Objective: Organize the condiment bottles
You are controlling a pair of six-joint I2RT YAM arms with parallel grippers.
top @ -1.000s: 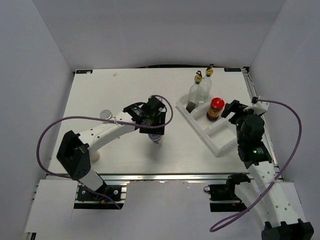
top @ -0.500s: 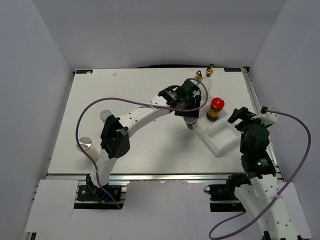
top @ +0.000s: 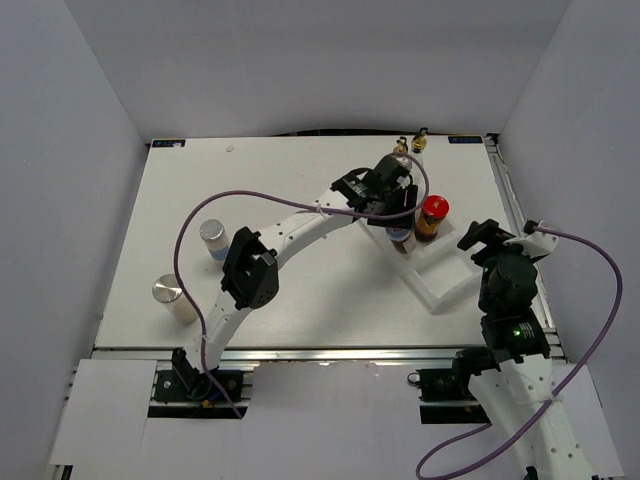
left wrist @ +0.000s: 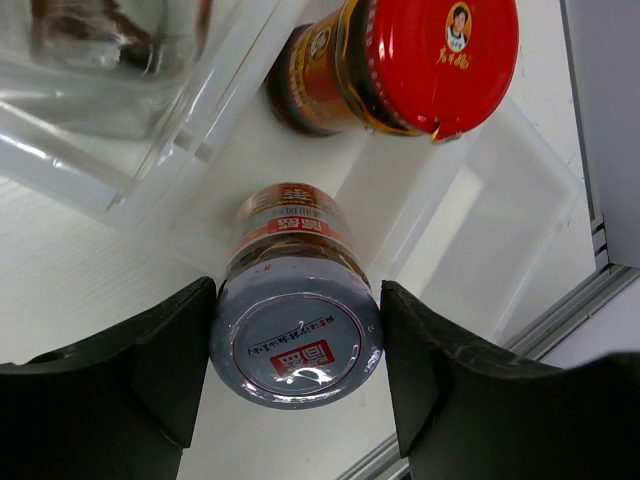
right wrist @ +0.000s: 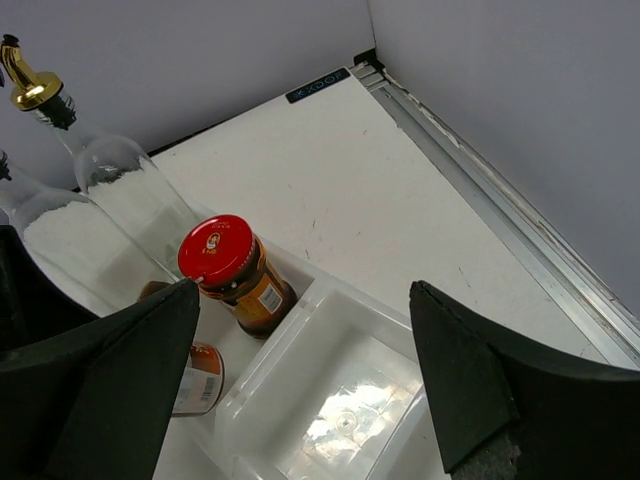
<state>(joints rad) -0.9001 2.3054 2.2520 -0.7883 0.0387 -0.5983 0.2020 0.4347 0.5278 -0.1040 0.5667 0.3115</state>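
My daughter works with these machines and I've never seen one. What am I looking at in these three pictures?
Two robot arms are bolted to a white table, each ending in a two-finger gripper. The wide picture looks down from above; the other two come from cameras on the wrists, so the dark shapes at their edges are the fingers. The left gripper is shut on a silver-lidded shaker inside the white tray, beside a red-lidded jar. Two glass bottles stand in the next compartment. The right gripper is open and empty. A second shaker and a cream bottle stand on the table's left side.
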